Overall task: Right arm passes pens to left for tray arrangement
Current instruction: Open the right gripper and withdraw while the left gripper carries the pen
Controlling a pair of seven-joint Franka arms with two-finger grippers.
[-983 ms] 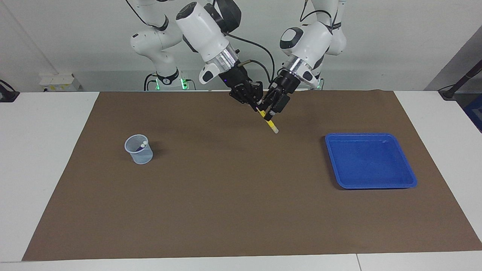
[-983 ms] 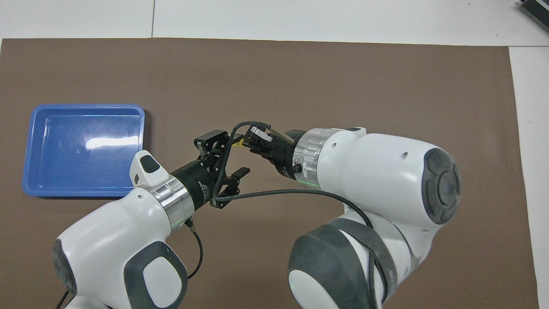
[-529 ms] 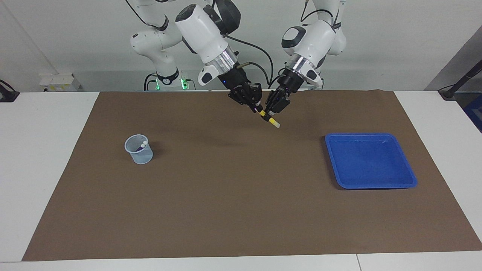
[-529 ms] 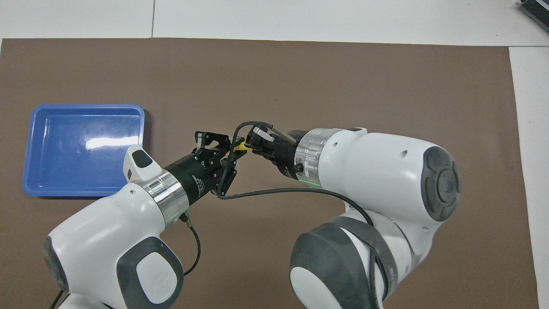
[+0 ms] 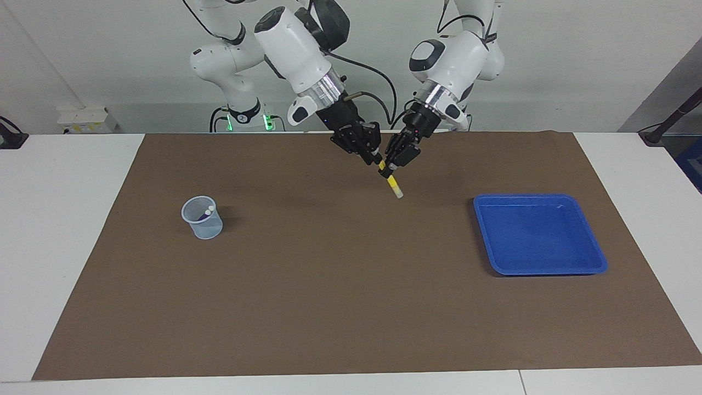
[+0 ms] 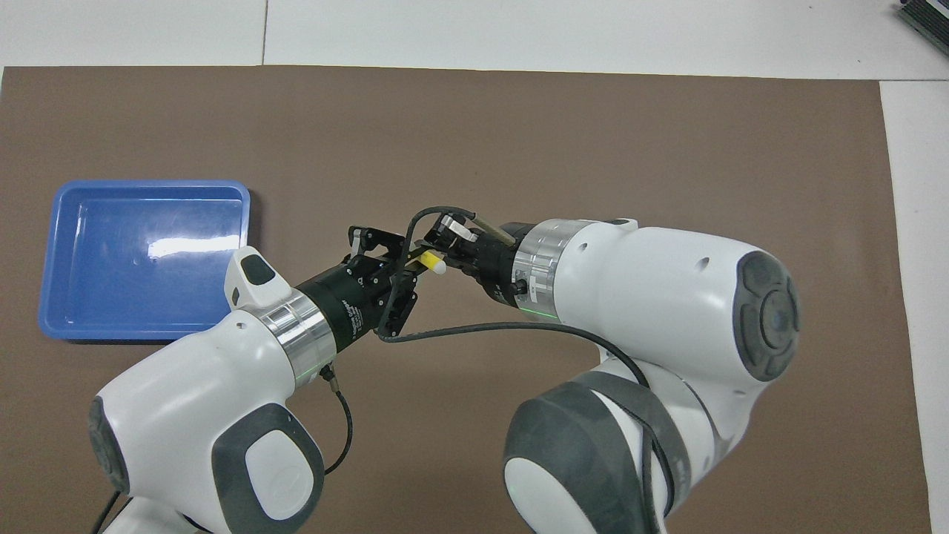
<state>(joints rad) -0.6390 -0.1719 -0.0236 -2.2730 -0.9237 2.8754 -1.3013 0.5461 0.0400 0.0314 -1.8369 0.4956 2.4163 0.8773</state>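
the desk carries a brown mat with everything on it. toward the left arm's end lies the blue tray, bare inside, with no pen in it yet. toward the right arm's end stands a small clear cup with two pale cap ends showing in it, likely the other pens, though their colours are hard to tell.

over the mat's middle, on the robots' side, the two arms meet above the surface. the right pincer and the left pincer both sit on the yellow pen, which slants down with its pale cap lowest, clear of the mat. each looks narrow and clamped on the pen's upper part, the left just below the right.

judged from this, the handover is at the risky point. if the right pincer lets go before the left truly grips, the pen drops to the mat and may roll. if both pull while clamped, the slim pen could twist or slip askew, and then land badly in the tray. the left pincer holds near the top, so the long free end may swing on the way. the black cable crossing by the left pincer could snag
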